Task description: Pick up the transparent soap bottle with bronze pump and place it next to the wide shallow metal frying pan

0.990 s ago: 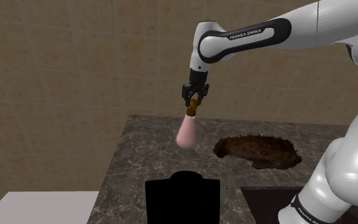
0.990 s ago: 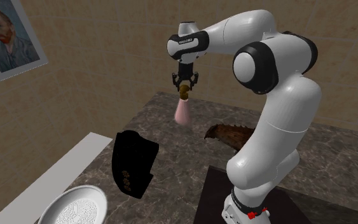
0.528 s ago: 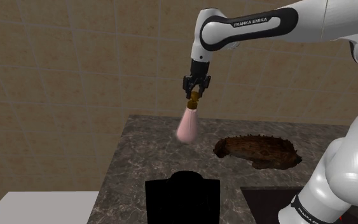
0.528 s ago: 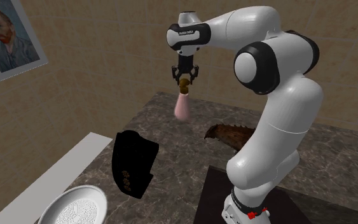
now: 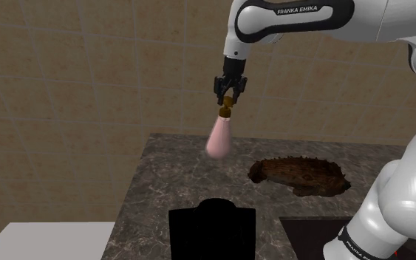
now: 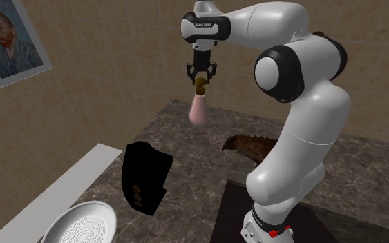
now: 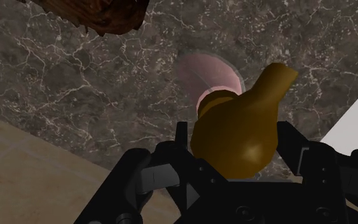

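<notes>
A pale pink see-through soap bottle (image 5: 219,138) (image 6: 198,110) with a bronze pump (image 7: 241,124) hangs in the air above the dark marble counter (image 5: 169,181), near its far edge by the wall. My black gripper (image 5: 229,92) (image 6: 201,74) (image 7: 234,159) is shut on the pump head, the bottle dangling below it and slightly tilted. In the wrist view the bottle's round body (image 7: 199,74) shows beyond the pump. A white, wide shallow pan (image 6: 81,222) sits low at the second exterior view's left.
A brown rough-textured object (image 5: 298,176) (image 6: 244,146) lies on the counter near the arm's base. A black boxy shape (image 5: 212,229) (image 6: 144,175) stands at the counter's near side. A white surface (image 5: 43,240) adjoins the counter. A tiled wall and a framed portrait (image 6: 7,38) are behind.
The gripper has risen steadily with the bottle held by its pump, lifting it higher above the counter. Nothing else has moved.
</notes>
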